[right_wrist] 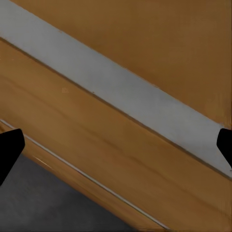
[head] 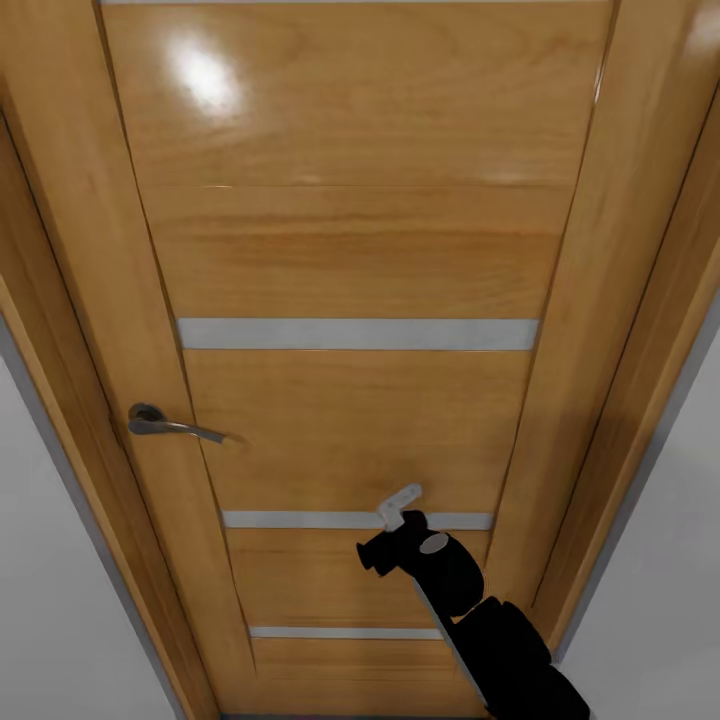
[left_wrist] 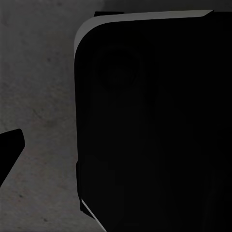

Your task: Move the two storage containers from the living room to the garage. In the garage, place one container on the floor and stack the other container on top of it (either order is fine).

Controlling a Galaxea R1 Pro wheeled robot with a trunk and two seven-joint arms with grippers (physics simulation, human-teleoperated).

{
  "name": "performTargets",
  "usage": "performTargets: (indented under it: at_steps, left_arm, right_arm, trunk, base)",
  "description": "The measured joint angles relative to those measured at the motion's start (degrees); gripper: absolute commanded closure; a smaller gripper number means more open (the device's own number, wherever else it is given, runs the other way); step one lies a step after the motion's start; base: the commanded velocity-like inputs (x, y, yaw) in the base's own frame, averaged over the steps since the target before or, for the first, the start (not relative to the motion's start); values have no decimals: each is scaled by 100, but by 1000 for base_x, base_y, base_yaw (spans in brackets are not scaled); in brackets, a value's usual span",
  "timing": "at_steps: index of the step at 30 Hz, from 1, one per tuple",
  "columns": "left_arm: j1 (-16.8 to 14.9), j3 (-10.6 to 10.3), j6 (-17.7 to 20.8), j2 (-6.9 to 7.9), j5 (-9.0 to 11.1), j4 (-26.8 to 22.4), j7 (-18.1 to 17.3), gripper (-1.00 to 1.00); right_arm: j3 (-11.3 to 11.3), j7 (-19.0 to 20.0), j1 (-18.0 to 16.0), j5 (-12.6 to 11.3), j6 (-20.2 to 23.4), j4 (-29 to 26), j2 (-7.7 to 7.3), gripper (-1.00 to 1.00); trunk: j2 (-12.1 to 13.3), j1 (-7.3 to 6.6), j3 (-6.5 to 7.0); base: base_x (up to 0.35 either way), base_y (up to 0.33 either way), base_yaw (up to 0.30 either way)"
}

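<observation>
The storage containers are out of view. An orange-brown wooden door [head: 360, 250] with frosted strips [head: 358, 333] fills the space in front of me, very close. My right arm reaches up to its lower part, and my right gripper [head: 396, 518] is close against the wood near the second strip. In the right wrist view the right gripper [right_wrist: 116, 145] is open, its fingertips [right_wrist: 8, 152] at the picture's edges with nothing between them, facing a frosted strip [right_wrist: 121, 92]. One left fingertip [left_wrist: 9, 152] stands wide over grey concrete floor [left_wrist: 38, 96]; the left gripper holds nothing.
A metal lever handle [head: 165, 425] sits on the door's left side. The door frame [head: 640, 330] and white walls [head: 50, 600] flank it. Grey floor [right_wrist: 43, 203] lies below the door's bottom edge. My dark robot body [left_wrist: 154, 121] is next to the left gripper.
</observation>
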Motion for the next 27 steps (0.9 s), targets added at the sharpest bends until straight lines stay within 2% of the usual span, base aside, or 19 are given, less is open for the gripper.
performTargets:
  at_steps: [4,10,14,16,19,21,24,27]
  left_arm:
    - [0,0,0,0,0,-2,0,-100]
    - [0,0,0,0,0,0,0,-100]
    - [-1,0,0,0,0,1,0,-100]
    - [-1,0,0,0,0,0,0,-100]
    - [-1,0,0,0,0,0,0,-100]
    - [0,0,0,0,0,0,0,-100]
    - [0,0,0,0,0,0,0,-100]
    - [-1,0,-1,0,0,1,0,-100]
  right_arm:
    - [-3,-150,-198,-22,-68,496,127,-100]
    - [-9,-186,-757,-71,-489,1634,175,-100]
    - [-5,-188,-877,-160,-649,1909,175,-100]
    - [-7,-298,-884,-257,-669,1917,179,-100]
    - [-10,-343,-865,-242,-668,1894,181,-100]
    - [-15,-367,-823,-141,-648,1792,185,-100]
    - [-6,-457,-797,-176,-597,1551,189,-100]
    - [4,-740,-785,-245,-364,1333,196,-100]
  trunk:
    - [-1,0,0]
    - [0,0,0]
    - [-1,-1,0]
    - [0,0,-2]
    - [0,0,-1]
    - [0,0,-1]
    - [0,0,-1]
    - [0,0,-1]
  base:
    - [0,0,0]
    - [0,0,0]
    - [0,0,0]
    - [0,0,0]
    - [0,0,0]
    - [0,0,0]
    - [0,0,0]
    - [0,0,0]
